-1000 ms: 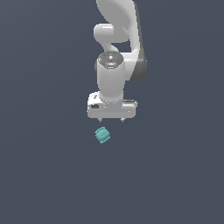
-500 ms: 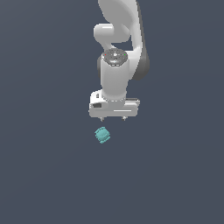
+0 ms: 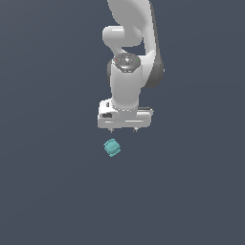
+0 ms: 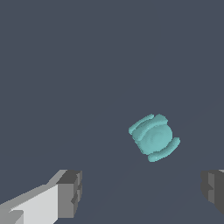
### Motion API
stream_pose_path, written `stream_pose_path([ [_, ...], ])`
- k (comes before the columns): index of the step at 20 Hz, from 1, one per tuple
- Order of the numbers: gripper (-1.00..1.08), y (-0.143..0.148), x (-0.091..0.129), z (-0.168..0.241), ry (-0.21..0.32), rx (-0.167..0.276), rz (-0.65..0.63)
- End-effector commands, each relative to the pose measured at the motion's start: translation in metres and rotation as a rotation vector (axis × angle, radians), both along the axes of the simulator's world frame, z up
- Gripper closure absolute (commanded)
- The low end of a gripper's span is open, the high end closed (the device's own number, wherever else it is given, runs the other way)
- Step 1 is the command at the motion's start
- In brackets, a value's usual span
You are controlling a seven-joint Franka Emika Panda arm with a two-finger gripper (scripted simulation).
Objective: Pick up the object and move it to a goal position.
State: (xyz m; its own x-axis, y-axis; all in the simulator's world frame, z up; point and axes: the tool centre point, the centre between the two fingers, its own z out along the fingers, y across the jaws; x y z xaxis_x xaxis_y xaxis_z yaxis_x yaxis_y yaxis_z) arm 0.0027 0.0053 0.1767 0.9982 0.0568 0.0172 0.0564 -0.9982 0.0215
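The object (image 3: 112,148) is a small teal-cyan rounded lump with ridged bands, lying on the dark grey floor. In the exterior view it lies just below my white gripper head, slightly toward the exterior view's left. My gripper (image 3: 123,129) hangs above it, open, with nothing between its fingers. The wrist view shows the object (image 4: 154,137) apart from both grey fingertips (image 4: 71,192), which stand wide apart. My gripper (image 4: 142,190) does not touch the lump.
A plain dark grey floor (image 3: 48,191) fills both views. The white arm (image 3: 129,57) rises behind the gripper head. No other objects show.
The gripper head has shifted slightly toward the exterior view's right and a little higher, and the wrist has turned. The object has not moved.
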Motion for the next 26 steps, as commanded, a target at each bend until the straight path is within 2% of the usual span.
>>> stream_pose_path([
  [1,-0.92,-0.002,0.0,-0.003,0.001,0.0,0.017],
  [9,-0.92,-0.013,0.003,-0.019,0.007,-0.001,0.124],
  [26,-0.92,-0.048,0.007,-0.072,0.022,0.009,0.475],
])
